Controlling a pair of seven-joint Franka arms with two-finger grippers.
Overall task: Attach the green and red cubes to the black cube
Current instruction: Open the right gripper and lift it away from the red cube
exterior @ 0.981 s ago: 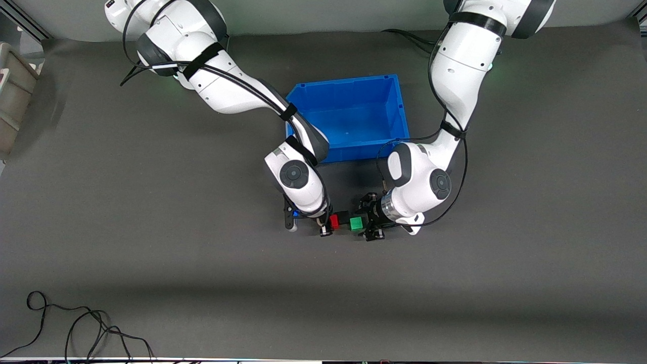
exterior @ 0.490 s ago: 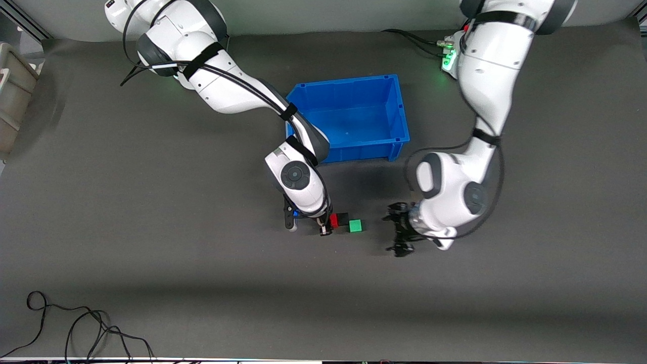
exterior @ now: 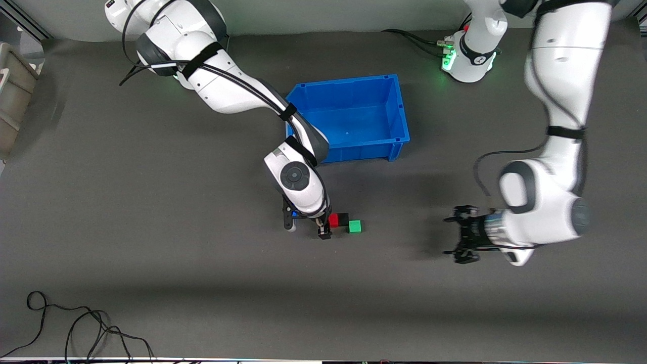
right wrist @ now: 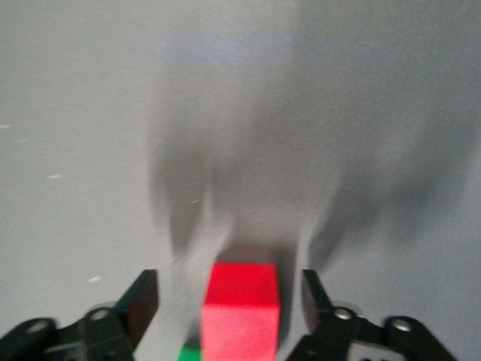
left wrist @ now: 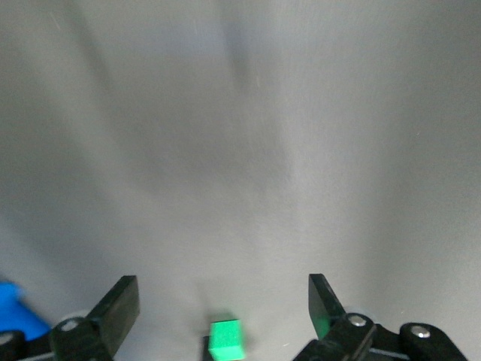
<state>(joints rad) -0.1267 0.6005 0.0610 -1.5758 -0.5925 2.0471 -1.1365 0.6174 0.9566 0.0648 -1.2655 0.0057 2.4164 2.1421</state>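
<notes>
The red cube (exterior: 333, 220), black cube (exterior: 343, 219) and green cube (exterior: 355, 226) lie in a row on the grey mat, nearer the front camera than the blue bin. Red touches black; green sits against black's other side, slightly offset toward the camera. My right gripper (exterior: 326, 225) is low at the red cube. In the right wrist view its open fingers (right wrist: 229, 284) straddle the red cube (right wrist: 240, 304) without touching it. My left gripper (exterior: 452, 235) is open and empty, off toward the left arm's end. The left wrist view (left wrist: 223, 292) shows the green cube (left wrist: 225, 338) farther off.
The blue bin (exterior: 354, 151) stands empty, farther from the camera than the cubes. A grey box (exterior: 12, 96) sits at the right arm's end of the table. A loose black cable (exterior: 76, 328) lies near the front edge.
My left gripper has let go of the green cube and pulled away toward the left arm's end. The green cube stays by the black cube. The right arm has barely moved.
</notes>
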